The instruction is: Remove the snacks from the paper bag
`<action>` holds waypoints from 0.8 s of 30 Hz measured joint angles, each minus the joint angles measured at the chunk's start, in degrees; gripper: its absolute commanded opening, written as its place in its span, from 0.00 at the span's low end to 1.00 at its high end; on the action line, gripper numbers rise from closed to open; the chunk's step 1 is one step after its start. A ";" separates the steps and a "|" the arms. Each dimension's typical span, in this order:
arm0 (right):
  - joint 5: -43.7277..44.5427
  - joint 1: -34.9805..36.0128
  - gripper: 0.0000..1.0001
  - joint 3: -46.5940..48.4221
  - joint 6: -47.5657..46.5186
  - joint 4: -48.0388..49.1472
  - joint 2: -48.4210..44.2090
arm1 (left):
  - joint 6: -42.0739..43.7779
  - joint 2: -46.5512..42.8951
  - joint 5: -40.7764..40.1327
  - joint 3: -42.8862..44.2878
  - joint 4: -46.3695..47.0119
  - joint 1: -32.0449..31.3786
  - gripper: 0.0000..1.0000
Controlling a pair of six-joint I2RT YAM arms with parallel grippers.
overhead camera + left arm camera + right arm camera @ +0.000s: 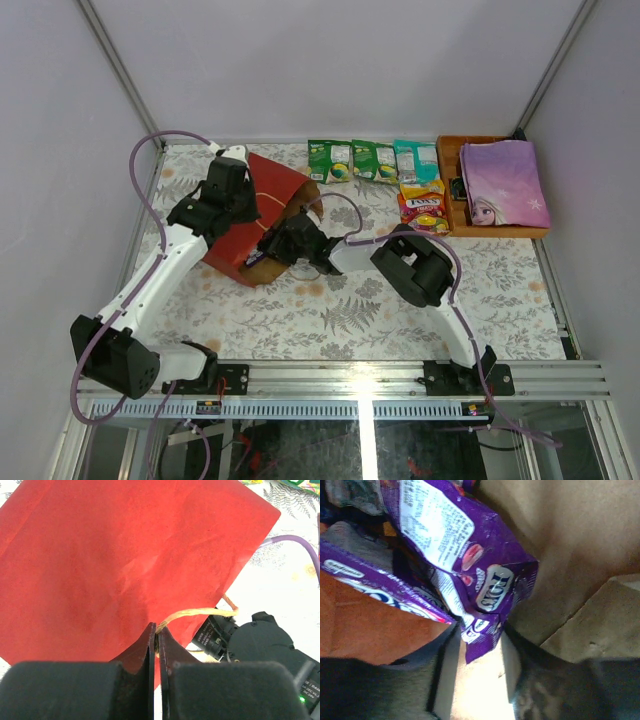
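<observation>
The red paper bag [262, 205] lies on its side on the table, mouth toward the right. My left gripper [157, 635] is shut on the bag's twine handle [200, 612], against the red outside wall [115, 560]. My right gripper [275, 250] reaches into the bag's mouth. In the right wrist view it [480, 665] is open, with the lower corner of a purple packet [485, 580] between its fingers [445, 675]. A second purple packet [350, 572] lies to its left against the brown kraft inside [570, 545]. Two green packets [330, 160] [374, 161], a teal one [415, 160] and a yellow-red one [423, 205] lie on the table.
An orange-brown wooden tray [450, 150] at the back right holds the purple princess book [502, 182]. The right arm's black body [260, 645] sits close beside the bag's handle. Purple cables loop over the floral tablecloth [350, 310]. White walls close the back and sides.
</observation>
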 measured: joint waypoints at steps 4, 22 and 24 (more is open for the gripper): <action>-1.53 0.17 0.01 1.07 0.07 -0.28 1.75 | 0.00 -0.02 -1.11 0.00 0.00 0.00 0.00; -15.76 0.13 0.00 -14.43 -23.15 4.52 -21.77 | -0.63 -1.92 -9.25 -1.22 0.02 0.07 0.00; -16.06 -0.09 0.00 -17.49 -25.77 3.63 -26.67 | -0.63 -1.92 -9.49 -1.25 0.02 0.07 0.00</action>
